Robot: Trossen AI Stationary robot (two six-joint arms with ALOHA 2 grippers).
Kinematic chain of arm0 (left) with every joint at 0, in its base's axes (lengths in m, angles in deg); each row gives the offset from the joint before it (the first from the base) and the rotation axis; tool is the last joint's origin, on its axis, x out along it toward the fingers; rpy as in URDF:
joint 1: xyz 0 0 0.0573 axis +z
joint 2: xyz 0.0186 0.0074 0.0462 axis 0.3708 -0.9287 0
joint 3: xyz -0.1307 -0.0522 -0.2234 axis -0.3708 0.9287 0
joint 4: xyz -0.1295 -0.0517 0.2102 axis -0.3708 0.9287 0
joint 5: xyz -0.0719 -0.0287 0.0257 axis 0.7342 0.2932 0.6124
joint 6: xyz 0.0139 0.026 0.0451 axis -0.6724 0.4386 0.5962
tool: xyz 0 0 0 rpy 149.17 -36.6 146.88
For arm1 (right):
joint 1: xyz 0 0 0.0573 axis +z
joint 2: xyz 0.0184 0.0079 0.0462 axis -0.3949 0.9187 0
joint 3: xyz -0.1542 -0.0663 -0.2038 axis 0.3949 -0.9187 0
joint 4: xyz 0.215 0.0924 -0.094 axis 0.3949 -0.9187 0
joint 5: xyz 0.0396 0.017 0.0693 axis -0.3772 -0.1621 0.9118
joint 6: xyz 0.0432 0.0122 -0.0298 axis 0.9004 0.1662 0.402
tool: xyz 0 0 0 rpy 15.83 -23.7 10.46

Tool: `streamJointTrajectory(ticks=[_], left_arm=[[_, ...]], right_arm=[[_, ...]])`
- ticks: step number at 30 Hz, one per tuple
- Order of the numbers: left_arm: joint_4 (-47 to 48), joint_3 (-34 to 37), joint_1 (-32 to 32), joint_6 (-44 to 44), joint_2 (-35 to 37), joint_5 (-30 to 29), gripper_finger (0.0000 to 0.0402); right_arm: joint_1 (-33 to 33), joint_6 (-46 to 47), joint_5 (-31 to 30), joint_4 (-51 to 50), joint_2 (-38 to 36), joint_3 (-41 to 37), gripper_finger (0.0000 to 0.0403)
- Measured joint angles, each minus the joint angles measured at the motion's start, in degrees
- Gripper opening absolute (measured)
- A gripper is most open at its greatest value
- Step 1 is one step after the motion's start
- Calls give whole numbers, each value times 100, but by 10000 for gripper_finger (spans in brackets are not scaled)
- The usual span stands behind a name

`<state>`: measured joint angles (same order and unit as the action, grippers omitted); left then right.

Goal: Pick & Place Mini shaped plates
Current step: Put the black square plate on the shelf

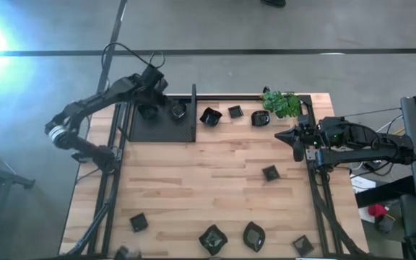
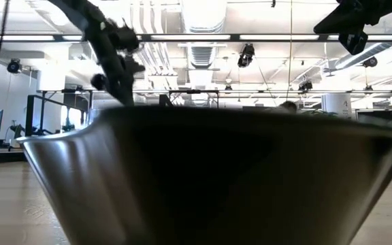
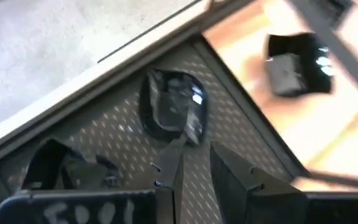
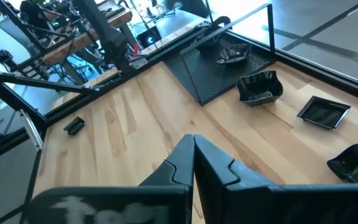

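Left pincer [image 1: 150, 107] sits over the far-left part of the black perforated tray [image 1: 163, 131], at the far-left corner of the wooden surface [image 1: 193, 188]. Its fingers [image 3: 232, 177] stand narrowly parted with nothing between them; in the left wrist view a rounded mini plate [image 3: 173, 106] lies on the tray just ahead of the fingertips, apart from them. A second dark dish [image 3: 67, 168] lies on the tray beside it. High view shows two dishes on the tray: one under the left pincer, hard to separate from it, the other [image 1: 178, 110] near the tray's right edge. Right pincer [image 1: 297, 137] waits at the right edge of the surface, fingers pressed together, holding nothing. Remaining mini shaped plates are spread over the bare wood: three in a row along the far edge just right of the tray [image 1: 209, 115], [image 1: 235, 111], [image 1: 260, 118], the last next to the small green plant [image 1: 282, 102]; one square plate [image 1: 270, 172] alone right of centre; several along the near edge [image 1: 138, 222], [image 1: 213, 238], [image 1: 253, 235], [image 1: 302, 245]. Low view is mostly blocked by one glossy black dish [image 2: 209, 177] right at the lens.
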<state>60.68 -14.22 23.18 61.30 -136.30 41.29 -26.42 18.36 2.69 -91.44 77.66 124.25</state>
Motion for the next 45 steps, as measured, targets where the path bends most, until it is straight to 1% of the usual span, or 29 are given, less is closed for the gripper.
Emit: streamJointTrajectory(ticks=[5, 9, 12, 15, 18, 22, 24, 27, 32, 34, 36, 39, 45], left_arm=[[639, 0, -1135, -659, 781, -765, 71], [933, 0, -2326, -1539, 1242, -1377, 71], [1008, 0, -3298, -2350, 1457, -1804, 71], [1007, 0, -4291, -2961, 1494, -2193, 71], [1008, 0, -5212, -3542, 1412, -2414, 71], [1045, 0, -6194, -4500, 1174, -2588, 71], [1085, 0, -6568, -4899, 1031, -2691, 71], [1103, 4, -7010, -5297, 796, -2705, 71], [1095, 4, -7565, -5443, 443, -2716, 71], [1096, 4, -7710, -5445, 344, -2716, 71], [1096, 4, -7809, -5436, 274, -2714, 71], [1097, 4, -7875, -5321, 210, -2716, 71], [1094, 4, -7897, -4921, 218, -2716, 71]], right_arm=[[2, 1, 2, -117, -1, 2, 8], [0, 134, 2, -388, 1, 2, 8], [2, 367, 2, -627, 1, 2, 8], [1, 434, 4, -875, 1, 2, 8], [1, 437, 6, -1037, 1, 2, 8], [2, 450, 26, -1071, 1, 2, 8], [2, 455, 105, -1074, 3, 2, 8], [2, 689, 427, -1191, 3, 2, 8], [2, 1642, 661, -1623, 40, -4, 8], [7, 2099, 861, -1879, 90, -14, 8], [28, 2477, 1024, -2199, 202, -34, 8], [60, 3039, 1040, -2581, 445, -100, 8], [57, 3586, 1043, -2700, 1186, -227, 8]])
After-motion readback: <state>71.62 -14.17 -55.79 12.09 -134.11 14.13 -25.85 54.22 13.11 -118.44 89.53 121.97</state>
